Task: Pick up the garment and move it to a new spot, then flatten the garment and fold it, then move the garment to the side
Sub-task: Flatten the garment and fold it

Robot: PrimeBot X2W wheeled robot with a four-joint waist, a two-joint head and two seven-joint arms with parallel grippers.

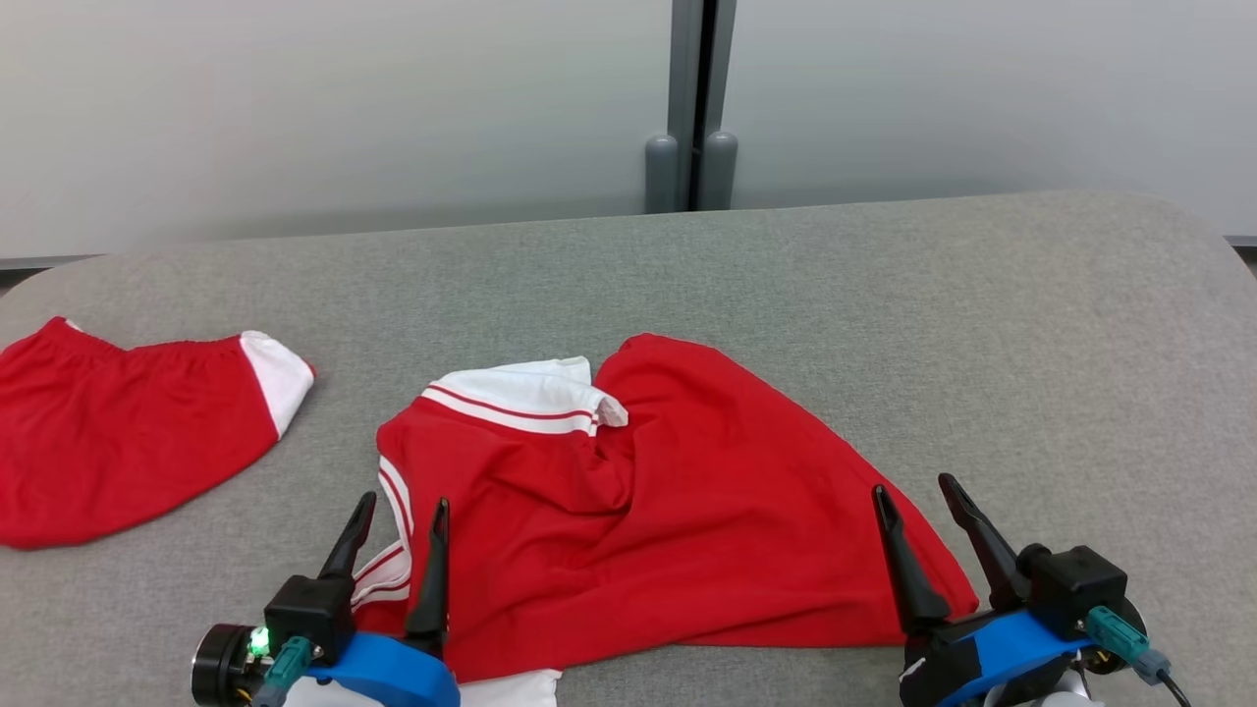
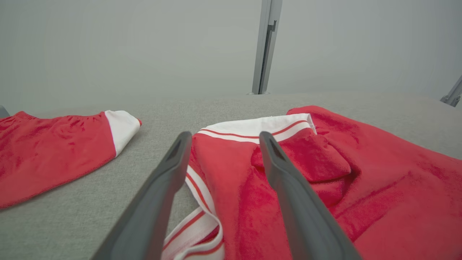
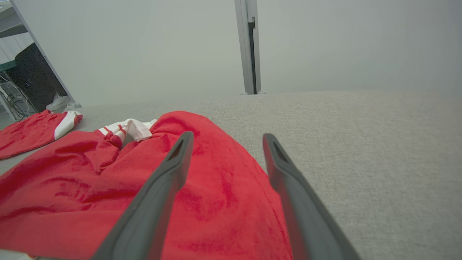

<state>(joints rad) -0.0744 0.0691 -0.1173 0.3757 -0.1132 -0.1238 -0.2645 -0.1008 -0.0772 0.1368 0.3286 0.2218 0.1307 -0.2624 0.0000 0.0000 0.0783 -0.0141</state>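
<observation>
- Dark fingers of the left gripper [image 1: 405, 501] stood wide apart with nothing between them, high over the shirt's left side and astride its striped trim [image 2: 202, 195].
- The right gripper [image 1: 911, 484] gaped just as wide and just as empty over the shirt's right corner.
- The shirt [image 1: 668, 491], red with a white collar [image 1: 520, 393], lay rumpled at the near edge of the tabletop [image 1: 884, 295], about midway along it.
- A second red garment [image 1: 128, 442] lay well apart, at the left edge.
- Flattening seemed the step in hand. It would go best with each gripper pinching one layer at its own side, low on the cloth, then both drawing apart evenly so the central creases ran out without dragging the shirt off the edge.
- The left wrist view made plain a raised fold tucked under the collar, which the head view gave as a mere shadow.
- The right wrist view took in a black box [image 3: 32, 76] and cables beyond the left edge.
</observation>
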